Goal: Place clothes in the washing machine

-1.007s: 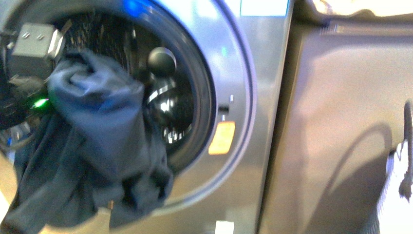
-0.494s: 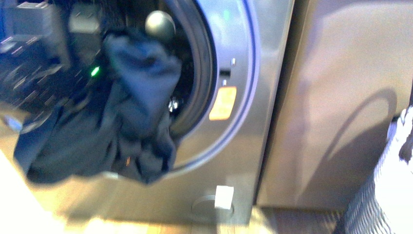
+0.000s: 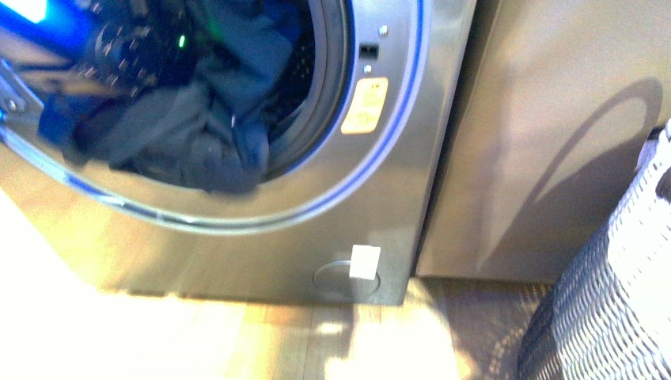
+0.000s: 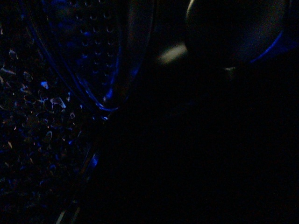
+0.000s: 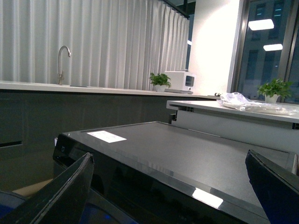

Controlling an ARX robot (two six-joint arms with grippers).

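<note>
R gripper (image 5: 169, 156): wide open, nothing btwn its two dark flat fingers (image 5: 60, 196); beyond it a flat dark-grey glossy top (image 5: 187, 154), then a counter w/ curved tap (image 5: 63, 60) and pleated white curtains (image 5: 93, 42). L gripper: can't tell its state, left wrist view is dark.

Clothes (image 3: 198, 134): soft navy fabric, crumpled, heaped in the lower part of the round porthole. Long axis runs left-right along the bottom rim, one fold lapping over the near lip, the rest rising far into the drum.

Washing machine (image 3: 396, 198): brushed silver-grey metal, blue-glinting ring round the opening, which faces near. Yellow sticker (image 3: 364, 105) right of the rim. Small white tag (image 3: 365, 261) on a round cap low down.

Right of it, just beside: plain taupe cabinet (image 3: 554, 142). Near right: woven basket (image 3: 609, 317). Wood floor (image 3: 237, 340).
</note>
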